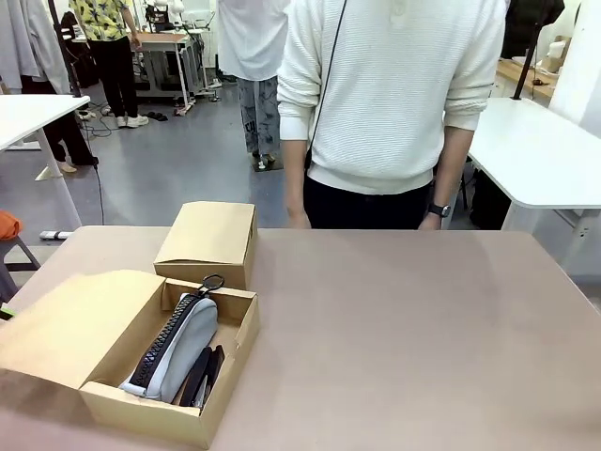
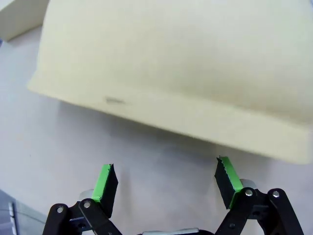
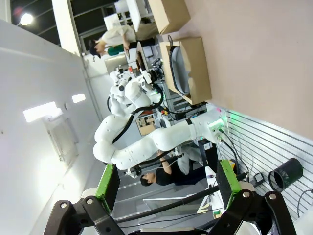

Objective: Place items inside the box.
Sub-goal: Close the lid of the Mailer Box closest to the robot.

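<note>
while the person [image 1: 390, 103] stands at the far edge w/ both hands down by the tabletop [image 1: 404, 329], nothing is being handled. open cardboard box [image 1: 237, 340] sits at front left of the tabletop, lid flap laid out flat to its left. inside: grey zip pencil case [image 1: 183, 349] lying lengthwise, zip side to the left, ring pull poking over the far wall. black stapler [image 1: 200, 374] wedged just beside it on the right, touching the case, near the front wall. other items can't be made out in the box. second box [image 1: 208, 242], closed, sits right behind the open one, touching or nearly so.

left gripper [image 2: 166, 183]: fingers [image 2: 106, 182] spread wide, nothing between them, hovering low over bare tabletop just beside a pale cardboard surface. which box that is, can't tell.

right gripper [image 3: 168, 178]: fingers [image 3: 108, 180] spread wide, empty, well apart from the boxes. its cam is rolled sideways and sees the open box w/ the pencil case far off, closed box past it.
</note>
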Motion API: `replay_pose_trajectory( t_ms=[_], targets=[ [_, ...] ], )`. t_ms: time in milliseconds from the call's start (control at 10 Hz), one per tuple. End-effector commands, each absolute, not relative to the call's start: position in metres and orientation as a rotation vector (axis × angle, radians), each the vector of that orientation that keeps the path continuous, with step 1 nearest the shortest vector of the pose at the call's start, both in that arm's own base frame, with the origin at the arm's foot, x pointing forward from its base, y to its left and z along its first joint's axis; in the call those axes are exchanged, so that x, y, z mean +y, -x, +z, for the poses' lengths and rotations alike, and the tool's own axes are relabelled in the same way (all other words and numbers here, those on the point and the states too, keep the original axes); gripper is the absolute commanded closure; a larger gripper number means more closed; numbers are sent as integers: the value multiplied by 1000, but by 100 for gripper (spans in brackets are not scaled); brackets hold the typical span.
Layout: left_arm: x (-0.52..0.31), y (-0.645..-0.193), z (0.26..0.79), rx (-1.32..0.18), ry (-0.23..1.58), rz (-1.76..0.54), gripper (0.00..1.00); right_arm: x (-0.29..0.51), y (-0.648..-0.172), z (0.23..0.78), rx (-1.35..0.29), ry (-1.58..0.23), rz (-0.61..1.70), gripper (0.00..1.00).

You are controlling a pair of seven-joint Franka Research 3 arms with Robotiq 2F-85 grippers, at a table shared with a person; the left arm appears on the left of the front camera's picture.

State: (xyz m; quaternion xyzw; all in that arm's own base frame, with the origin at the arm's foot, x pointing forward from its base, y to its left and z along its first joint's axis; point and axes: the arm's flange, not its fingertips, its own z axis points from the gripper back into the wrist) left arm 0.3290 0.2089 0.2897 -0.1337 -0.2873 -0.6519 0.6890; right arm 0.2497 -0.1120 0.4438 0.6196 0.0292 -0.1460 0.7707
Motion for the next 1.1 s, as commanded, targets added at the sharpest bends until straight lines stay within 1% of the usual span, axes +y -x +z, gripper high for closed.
replay_pose_trajectory(
  t_ms=[0,200,500,1000],
  targets=[
    [218,-330,278,-630,225,-1494,0,-112,-249,448,69,-1346,-334,0],
    [222,-331,278,-615,220,-1492,0,-112,-249,448,69,-1346,-334,0],
    [200,-330,265,-654,311,-1487,0,-112,-249,448,69,-1346,-334,0],
    [175,-321,261,-832,577,-1337,0,-112,-249,448,69,-1346,-334,0]
  ],
)
